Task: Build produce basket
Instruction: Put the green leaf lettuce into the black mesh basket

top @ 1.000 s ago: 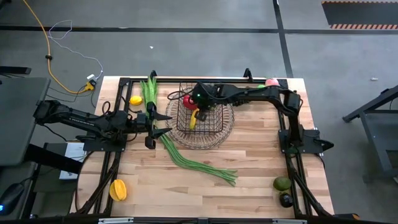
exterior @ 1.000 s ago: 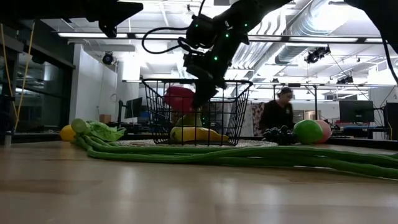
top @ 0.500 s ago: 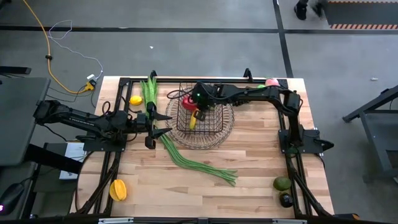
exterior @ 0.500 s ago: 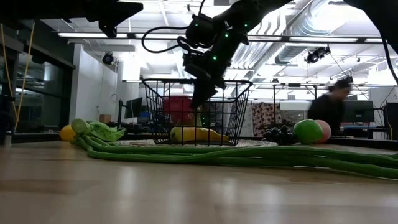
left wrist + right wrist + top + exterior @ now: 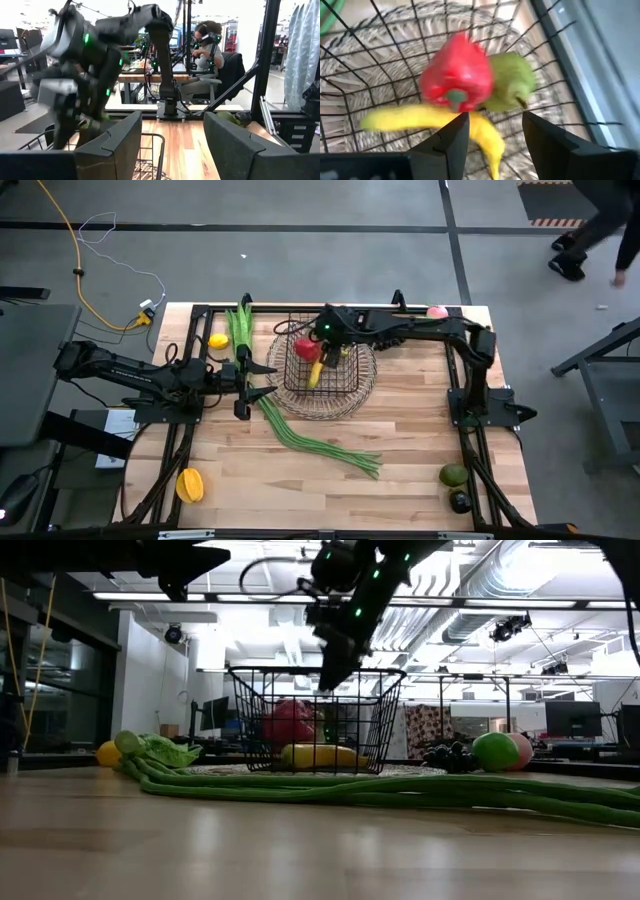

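The dark wire basket (image 5: 345, 385) stands on a round woven mat (image 5: 325, 402) at the table's far middle. In it lie a red pepper-like fruit (image 5: 457, 75), a green fruit (image 5: 512, 82) and a yellow banana (image 5: 420, 120). My right gripper (image 5: 492, 137) hangs open over the basket, its tips near rim height (image 5: 335, 670), touching nothing. My left gripper (image 5: 265, 378) waits open and level, just left of the basket. Long green beans (image 5: 305, 435) lie on the table beside the basket.
A lemon (image 5: 218, 341) sits at the far left and a yellow-orange fruit (image 5: 190, 484) at the near left. Two avocados (image 5: 455, 480) lie near right. A green apple (image 5: 495, 751), a pink apple (image 5: 437, 311) and dark grapes (image 5: 450, 753) are far right.
My right gripper has let go of the red fruit and risen above the basket rim. The red fruit has dropped from rim height to the basket's floor, beside the banana and the green fruit.
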### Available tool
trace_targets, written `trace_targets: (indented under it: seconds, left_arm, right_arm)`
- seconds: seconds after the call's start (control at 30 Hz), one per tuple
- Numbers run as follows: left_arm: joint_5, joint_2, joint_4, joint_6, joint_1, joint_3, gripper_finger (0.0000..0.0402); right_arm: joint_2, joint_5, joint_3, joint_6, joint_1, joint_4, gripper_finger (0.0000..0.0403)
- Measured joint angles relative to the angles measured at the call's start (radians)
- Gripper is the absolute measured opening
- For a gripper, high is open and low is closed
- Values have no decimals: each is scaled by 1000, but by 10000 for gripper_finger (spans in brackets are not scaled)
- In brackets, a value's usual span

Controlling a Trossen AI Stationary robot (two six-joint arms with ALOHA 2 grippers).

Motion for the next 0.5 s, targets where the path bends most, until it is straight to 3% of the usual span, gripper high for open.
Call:
trace_targets:
  seconds: [0.23, 0.33, 0.5]
  left_arm:
    - [0, 0, -11, -13, 0, 0, 201]
    - [0, 0, -14, -17, -1, 0, 201]
    - [0, 0, -21, -17, 0, 0, 201]
  right_arm:
    - [-140, 32, -58, 15, 48, -39, 177]
    - [-238, 33, -193, 17, 73, 88, 177]
    - [-458, 33, -533, 43, 103, 428, 177]
